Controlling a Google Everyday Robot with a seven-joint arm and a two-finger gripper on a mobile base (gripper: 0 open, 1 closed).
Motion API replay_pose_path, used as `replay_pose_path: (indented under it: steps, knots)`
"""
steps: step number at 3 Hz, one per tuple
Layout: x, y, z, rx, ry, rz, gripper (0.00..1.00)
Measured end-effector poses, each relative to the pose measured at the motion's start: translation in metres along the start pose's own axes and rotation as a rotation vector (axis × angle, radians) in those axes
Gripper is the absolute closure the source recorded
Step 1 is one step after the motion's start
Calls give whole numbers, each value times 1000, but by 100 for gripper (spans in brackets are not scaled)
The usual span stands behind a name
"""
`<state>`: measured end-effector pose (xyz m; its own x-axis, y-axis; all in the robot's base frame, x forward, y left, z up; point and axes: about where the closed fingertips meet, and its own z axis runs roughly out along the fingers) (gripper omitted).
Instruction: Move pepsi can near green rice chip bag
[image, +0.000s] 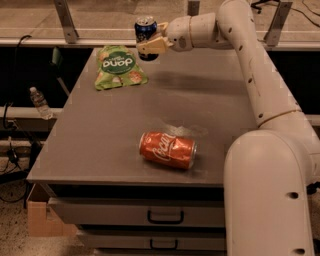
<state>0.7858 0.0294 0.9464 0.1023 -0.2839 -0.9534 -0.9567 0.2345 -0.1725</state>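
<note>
The pepsi can (144, 31) is a dark blue can with a silver top, held upright in the air at the table's far edge. My gripper (149, 46) is shut on it, reaching in from the right on a long white arm. The green rice chip bag (119, 67) lies flat on the grey table at the far left. The can hangs just to the right of the bag's top corner, a little above the table.
An orange-red Coca-Cola can (168, 149) lies on its side near the front middle of the grey table (90, 145). My white base (270, 200) stands at the front right. A plastic bottle (39, 102) sits left of the table. Drawers lie below the tabletop.
</note>
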Motion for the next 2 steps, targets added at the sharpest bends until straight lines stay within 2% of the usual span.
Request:
replay_pose_path:
  steps: [1, 2]
  knots:
    - [28, 6, 11, -6, 100, -2, 100]
    - [55, 11, 18, -8, 167, 10, 100]
